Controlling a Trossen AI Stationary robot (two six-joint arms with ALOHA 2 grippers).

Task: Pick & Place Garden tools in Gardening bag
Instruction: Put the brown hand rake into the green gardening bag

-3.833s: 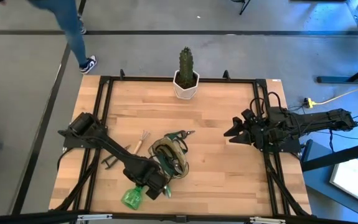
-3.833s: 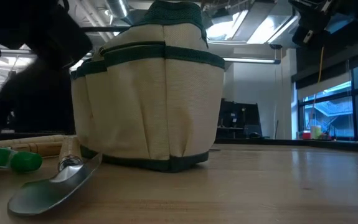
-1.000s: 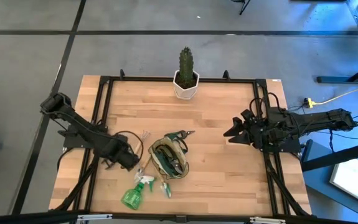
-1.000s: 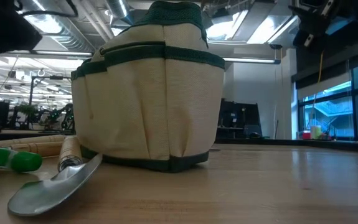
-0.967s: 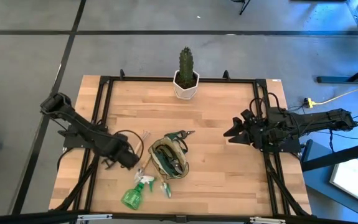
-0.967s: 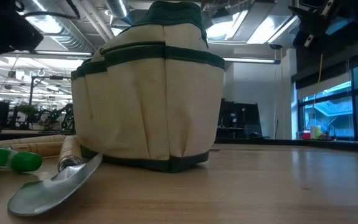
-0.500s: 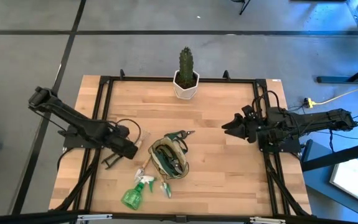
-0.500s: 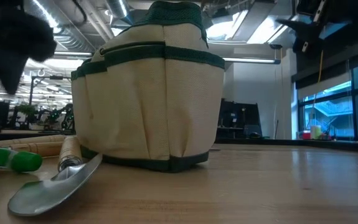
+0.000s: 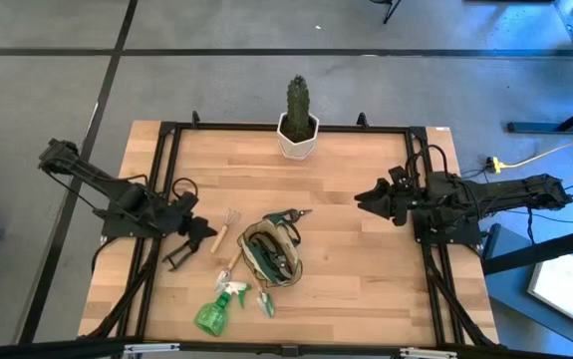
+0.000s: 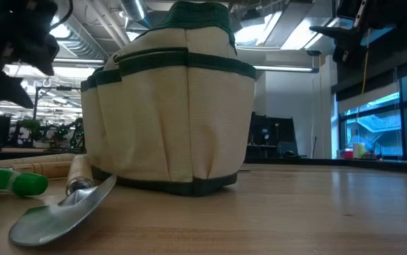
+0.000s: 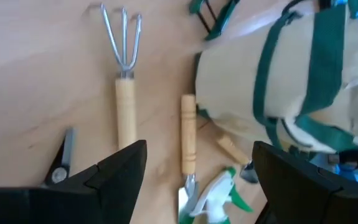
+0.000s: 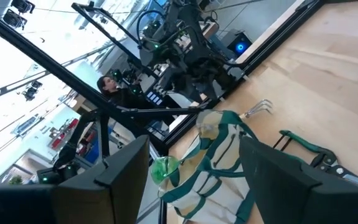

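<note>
The soft olive-and-tan fabric gardening bag [image 9: 270, 253] stands mid-table, mouth up. At its 10 o'clock lies a wooden-handled three-tine metal fork [image 11: 124, 81], long axis toward 12 o'clock, tines farthest. The translucent green spray bottle [image 9: 214, 311] lies at the bag's 7 o'clock. Left gripper [image 9: 209, 230] and right gripper [image 9: 363, 200] both hang released, empty.

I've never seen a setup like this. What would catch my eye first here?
Probably the gardening bag, an olive-and-tan tote in the middle of the wooden table, with small tools scattered on its left: a wooden-handled fork and a green spray bottle. A cactus in a white pot stands at the far edge. Two dark arms flank it all, the left gripper open by the fork, the right gripper open, waiting.
</note>
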